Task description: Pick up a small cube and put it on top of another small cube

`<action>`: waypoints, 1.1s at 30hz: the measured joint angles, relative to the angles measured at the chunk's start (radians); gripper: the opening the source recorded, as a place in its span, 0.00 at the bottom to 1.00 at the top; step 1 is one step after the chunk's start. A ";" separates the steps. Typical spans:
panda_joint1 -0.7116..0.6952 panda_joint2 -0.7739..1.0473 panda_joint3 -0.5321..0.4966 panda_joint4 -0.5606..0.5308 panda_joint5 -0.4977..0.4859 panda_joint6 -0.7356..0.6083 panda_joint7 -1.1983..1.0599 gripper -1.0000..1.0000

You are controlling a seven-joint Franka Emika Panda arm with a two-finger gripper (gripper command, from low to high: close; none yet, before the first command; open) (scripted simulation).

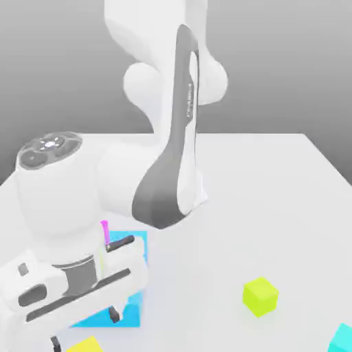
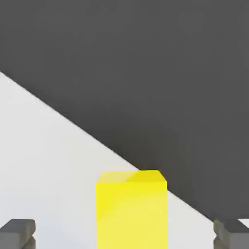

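The yellow cube [image 1: 85, 346] sits at seven o'clock in the exterior view, cut by the picture's border. It is plain and smooth, crisp along its edges, with a matte, untextured colour. The hand [image 1: 85, 329] is opened wide above it. In the hand view, the cube [image 2: 132, 214] appears between the two grey fingertips [image 2: 17, 234], with a gap to either side. Its sides run square to the line joining the fingertips, so two opposite faces are turned toward them. Being a cube, it has no distinct long axis.

The lime-green cube [image 1: 260, 296] lies at five o'clock in the exterior view, roughly at two to three o'clock from the yellow one. It is equally plain and turned so that an upright edge faces the camera. Farther out, between four and five o'clock, is part of a cyan cube [image 1: 342, 339].

A flat blue block [image 1: 135, 313], straight-edged and evenly coloured, lies at seven o'clock, partly hidden by the hand. A slim magenta piece [image 1: 105, 230] shows beside the arm [image 1: 130, 175], which has glossy white shells and dark grey panels. The table [image 1: 227, 240] is smooth and whitish.
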 joint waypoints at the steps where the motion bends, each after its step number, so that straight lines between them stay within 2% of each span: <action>1: -0.017 0.039 0.021 0.010 0.018 0.028 -0.015 0.50; 2: -0.030 0.066 0.036 0.016 0.032 0.048 -0.025 0.00; 9: -0.030 0.066 0.036 0.016 0.031 0.046 -0.026 0.00; 14: 0.050 -0.094 -0.021 -0.047 -0.070 -0.052 0.024 0.00; 21: 0.229 -0.292 0.078 -0.244 -0.231 -0.049 -0.027 0.00; 27: 0.402 -0.464 0.199 -0.421 -0.326 -0.010 -0.113 0.00; 33: 0.404 -0.319 0.224 -0.435 -0.282 0.156 -0.169 0.00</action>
